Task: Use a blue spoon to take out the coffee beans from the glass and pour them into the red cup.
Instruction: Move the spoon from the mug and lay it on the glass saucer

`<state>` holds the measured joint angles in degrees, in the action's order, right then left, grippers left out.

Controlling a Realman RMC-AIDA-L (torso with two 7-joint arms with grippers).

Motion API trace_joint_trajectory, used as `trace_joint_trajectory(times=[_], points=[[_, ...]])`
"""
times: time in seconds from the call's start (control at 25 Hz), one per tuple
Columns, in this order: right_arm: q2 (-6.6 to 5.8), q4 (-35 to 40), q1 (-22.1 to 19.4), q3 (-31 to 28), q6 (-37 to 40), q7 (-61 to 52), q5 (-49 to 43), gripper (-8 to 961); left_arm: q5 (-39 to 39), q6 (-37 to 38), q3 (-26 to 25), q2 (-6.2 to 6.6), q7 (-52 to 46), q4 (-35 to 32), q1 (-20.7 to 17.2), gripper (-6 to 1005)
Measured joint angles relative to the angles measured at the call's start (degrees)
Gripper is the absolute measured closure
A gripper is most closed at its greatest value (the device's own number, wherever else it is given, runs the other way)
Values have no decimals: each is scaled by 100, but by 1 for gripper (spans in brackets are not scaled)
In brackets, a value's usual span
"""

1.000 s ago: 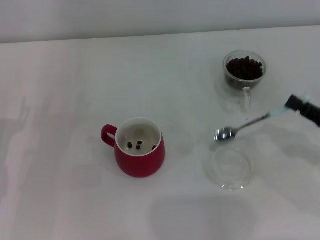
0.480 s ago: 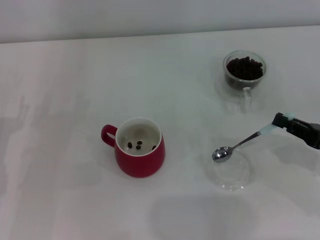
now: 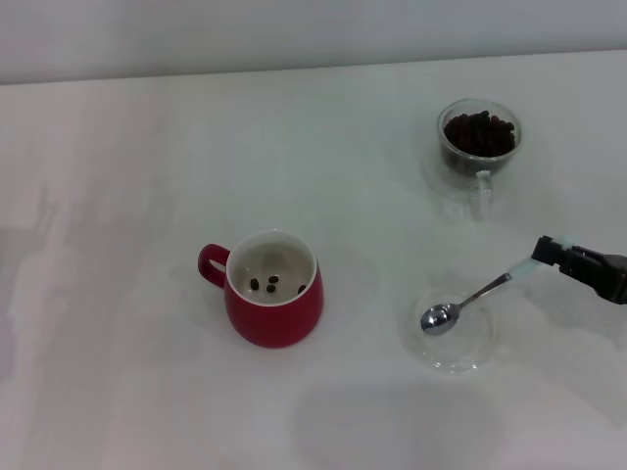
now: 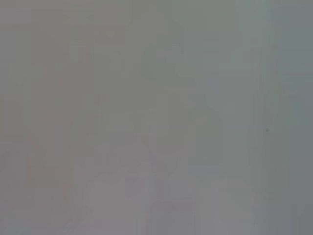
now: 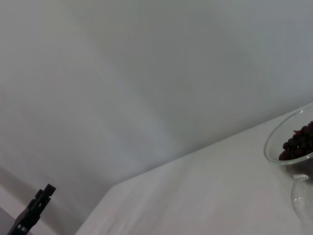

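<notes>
The right hand [image 3: 545, 251] reaches in from the right edge of the head view, low over the white bench [image 3: 147, 176], its dark fingers pinching the pale end of the blue spoon [image 3: 470, 299] by the handle. The spoon slants down and toward the robot's left, and its shiny bowl sits over the clear glass saucer [image 3: 453, 354], inside the saucer's rim; whether the bowl touches the saucer cannot be told. The spoon bowl looks empty.

The glass [image 3: 478, 142] stands farther back on the bench, well apart from the saucer, its loop handle turned toward the robot. It holds a heap of coffee beans [image 3: 478, 132]. In the right wrist view the rim of the glass [image 5: 288, 142] and some of the beans [image 5: 298, 142] show at the edge of the picture.

The red cup [image 3: 274, 290] stands upright well to the left of the saucer, handle pointing to the robot's left. A few beans lie on its white bottom.

The left hand is out of sight; the left wrist view shows only a plain grey surface
</notes>
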<state>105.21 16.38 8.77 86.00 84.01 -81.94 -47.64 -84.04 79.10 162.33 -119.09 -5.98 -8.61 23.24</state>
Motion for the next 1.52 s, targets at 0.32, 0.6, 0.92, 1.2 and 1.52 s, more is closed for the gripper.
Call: trace_joint_trajectory(times=[0.32, 0.6, 0.92, 1.2, 1.52], points=[[32, -84, 14, -3, -39, 1, -16, 686, 14, 0, 0, 0, 0, -1, 13, 200], [35, -163, 36, 20, -94, 3, -29, 684, 34, 0, 0, -6, 0, -1, 14, 200], [52, -178, 38, 11, -106, -20, -96, 681, 37, 0, 0, -9, 0, -1, 14, 199], [64, -218, 68, -5, -79, -27, -98, 679, 15, 0, 0, -9, 0, -1, 14, 200], [88, -217, 99, -23, -122, -4, -97, 676, -5, 0, 0, -9, 0, -1, 14, 199]])
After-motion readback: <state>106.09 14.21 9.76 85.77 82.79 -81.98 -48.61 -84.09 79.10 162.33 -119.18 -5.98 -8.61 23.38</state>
